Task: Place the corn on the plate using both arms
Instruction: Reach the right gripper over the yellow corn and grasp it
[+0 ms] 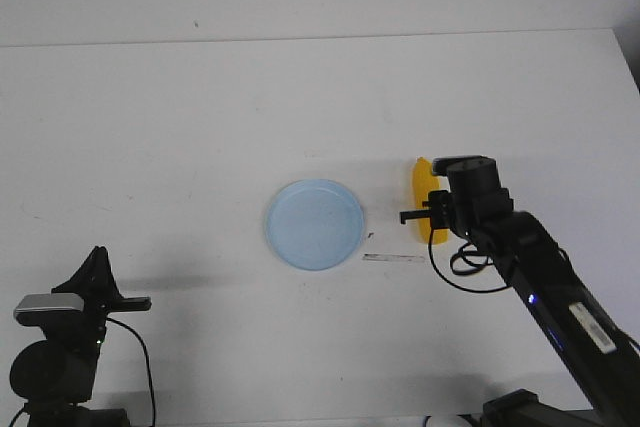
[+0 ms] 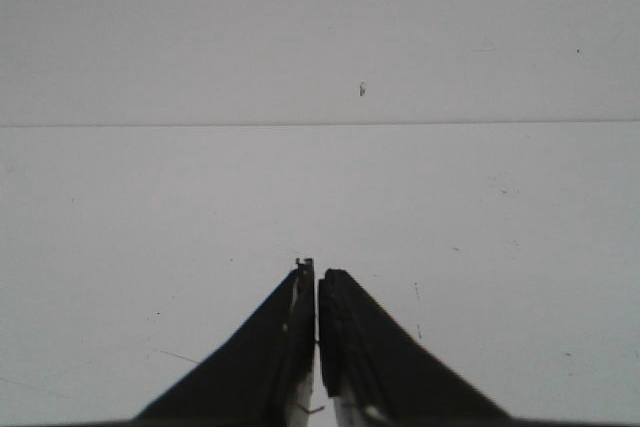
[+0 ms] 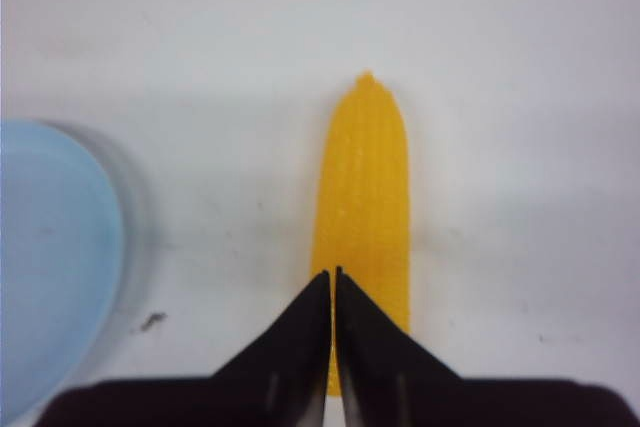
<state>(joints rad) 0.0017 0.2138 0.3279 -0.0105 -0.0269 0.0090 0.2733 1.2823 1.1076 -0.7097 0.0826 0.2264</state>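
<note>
Corn: we find the corn [image 1: 421, 190] lying flat on the white table [image 1: 200, 117], just beside the plate on its right, pointed end away from us.
Plate: the plate [image 1: 315, 225] sits bare near the table's middle, apart from the cob, so nothing has been delivered yet.
Right gripper: our right gripper [image 3: 334, 292] hangs directly over the near part of the cob, fingers pressed together with no gap and nothing between them; we cannot tell whether the tips touch the corn.
Why so held: we judge this lines us up along the cob's length ahead of a grasp, and the fingers would have to part first.
Left gripper: our left gripper [image 2: 317, 297] is drawn in at the near left corner, fingers together and empty, looking out over bare table; neither corn nor plate shows in its view.
Why so placed: we take it as parked well clear, waiting for its share of the work.
Surroundings: a small dark speck [image 3: 152, 321] and a thin pale strip [image 1: 393, 258] lie on the table between plate and cob.
Obstacles: we see nothing standing between corn and plate; only the low rim must be cleared.
</note>
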